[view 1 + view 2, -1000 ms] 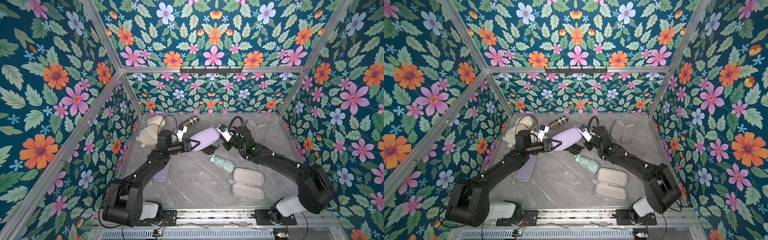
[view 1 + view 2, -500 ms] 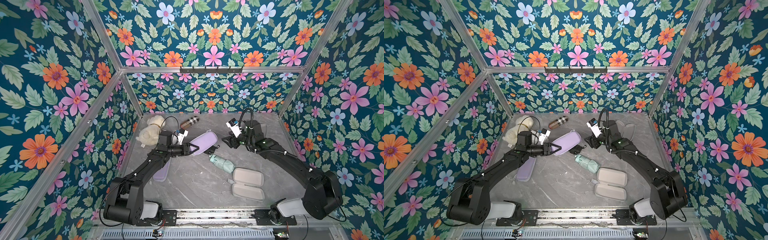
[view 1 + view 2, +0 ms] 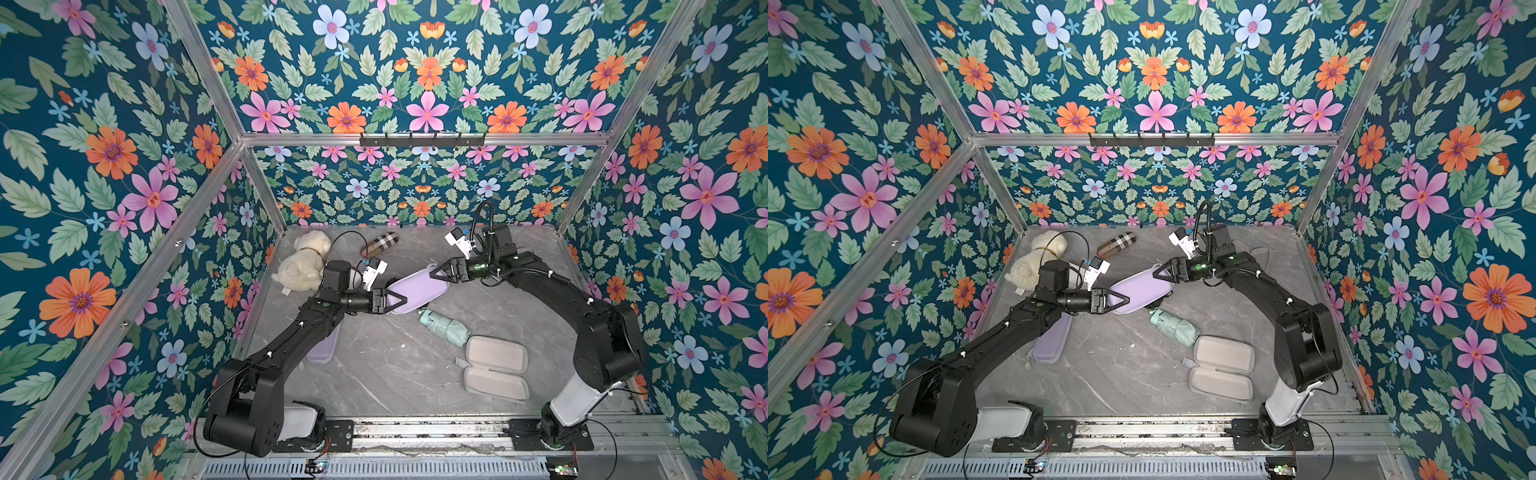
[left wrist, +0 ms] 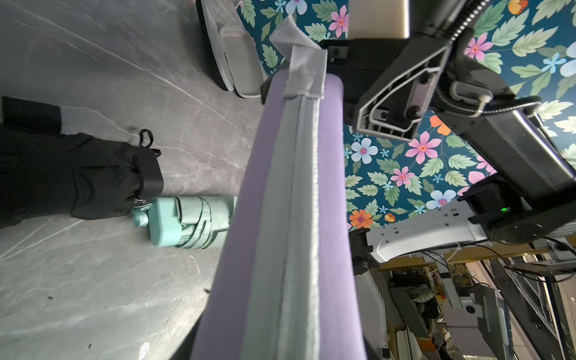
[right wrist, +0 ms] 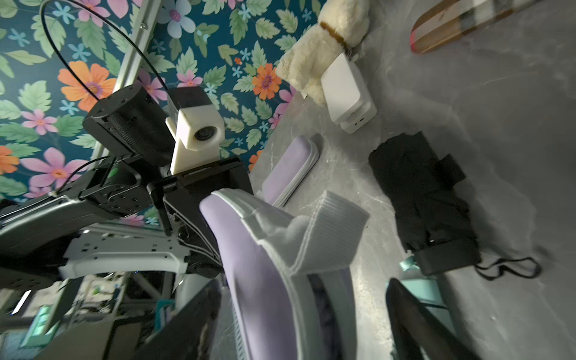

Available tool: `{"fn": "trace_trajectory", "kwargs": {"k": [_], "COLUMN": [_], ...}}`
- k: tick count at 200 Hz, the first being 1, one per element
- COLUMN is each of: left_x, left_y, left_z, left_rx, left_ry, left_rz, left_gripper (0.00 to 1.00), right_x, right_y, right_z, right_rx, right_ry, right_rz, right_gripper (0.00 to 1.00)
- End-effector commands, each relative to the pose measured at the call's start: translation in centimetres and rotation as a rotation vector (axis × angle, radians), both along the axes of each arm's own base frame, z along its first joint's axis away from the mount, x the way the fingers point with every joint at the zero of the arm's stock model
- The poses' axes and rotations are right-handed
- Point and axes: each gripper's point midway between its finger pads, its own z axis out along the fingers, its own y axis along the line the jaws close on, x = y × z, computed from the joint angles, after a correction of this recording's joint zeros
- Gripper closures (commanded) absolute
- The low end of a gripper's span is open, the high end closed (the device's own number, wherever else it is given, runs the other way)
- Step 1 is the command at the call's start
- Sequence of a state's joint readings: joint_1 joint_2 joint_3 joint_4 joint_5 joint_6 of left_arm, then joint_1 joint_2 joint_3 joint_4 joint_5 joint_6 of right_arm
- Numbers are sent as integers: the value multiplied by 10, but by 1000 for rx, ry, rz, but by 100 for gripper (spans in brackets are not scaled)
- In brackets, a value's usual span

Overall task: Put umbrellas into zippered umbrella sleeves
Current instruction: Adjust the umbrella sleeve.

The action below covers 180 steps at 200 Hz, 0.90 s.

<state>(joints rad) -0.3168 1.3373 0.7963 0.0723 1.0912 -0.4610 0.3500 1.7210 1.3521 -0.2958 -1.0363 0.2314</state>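
My left gripper (image 3: 392,297) is shut on the near end of a lavender sleeve (image 3: 415,289), which it holds off the table with the grey zip edge (image 4: 293,218) toward the back. My right gripper (image 3: 438,272) is open, its fingers standing either side of the sleeve's far end (image 5: 268,280) with gaps on both sides. A mint green umbrella (image 3: 442,326) lies just in front of the sleeve. In the wrist views a black umbrella (image 5: 420,193) lies beneath it. An open sleeve with grey lining (image 3: 494,370) rests flat at the front right.
A second lavender sleeve (image 3: 322,349) lies partly under my left arm. At the back left sit a cream plush toy (image 3: 303,262) and a white box (image 5: 346,90), with a tan plaid capsule (image 3: 378,245) nearby. Another open sleeve (image 4: 230,56) lies behind my right arm.
My right gripper has opened, drawn back a little to the right, and returned with its jaws round the sleeve's far end. My left gripper has kept its hold.
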Motion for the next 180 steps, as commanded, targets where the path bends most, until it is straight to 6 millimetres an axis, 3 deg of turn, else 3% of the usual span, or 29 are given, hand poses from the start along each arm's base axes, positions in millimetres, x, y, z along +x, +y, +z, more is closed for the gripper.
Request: {"fn": "trace_trajectory", "kwargs": {"k": [1, 10, 23, 48, 68, 83, 106, 121, 133, 136, 156, 180], "left_x": [-1, 1, 3, 9, 31, 43, 49, 51, 49, 48, 44, 44], "left_y": [-6, -7, -9, -5, 19, 42, 66, 77, 84, 85, 76, 53], "left_z": [15, 19, 25, 40, 60, 74, 79, 78, 73, 71, 65, 59], "left_rx": [-43, -52, -64, -88, -174, -278, -397, -449, -482, -489, -506, -504], "left_ry": [-73, -82, -98, -140, -173, -161, -129, -116, -105, -102, -97, -82], "left_rz": [-59, -64, -73, -44, 128, 265, 410, 502, 567, 582, 631, 637], "left_gripper": [86, 85, 80, 52, 36, 27, 20, 15, 14, 12, 10, 10], "right_x": [-33, -40, -45, -40, -31, -18, 8, 32, 51, 50, 60, 54], "right_y": [10, 13, 17, 18, 20, 21, 17, 11, 5, 2, 3, 20], "right_z": [15, 15, 13, 19, 35, 49, 77, 81, 71, 83, 62, 50], "right_rx": [104, 111, 109, 150, 233, 314, 420, 461, 476, 495, 466, 465], "right_ry": [77, 81, 78, 74, 38, 5, -14, 17, 66, 53, 129, 194], "right_rz": [163, 193, 216, 190, 129, 50, -117, -273, -430, -457, -665, -751], "right_gripper": [27, 29, 39, 65, 74, 76, 77, 79, 81, 81, 81, 81]}}
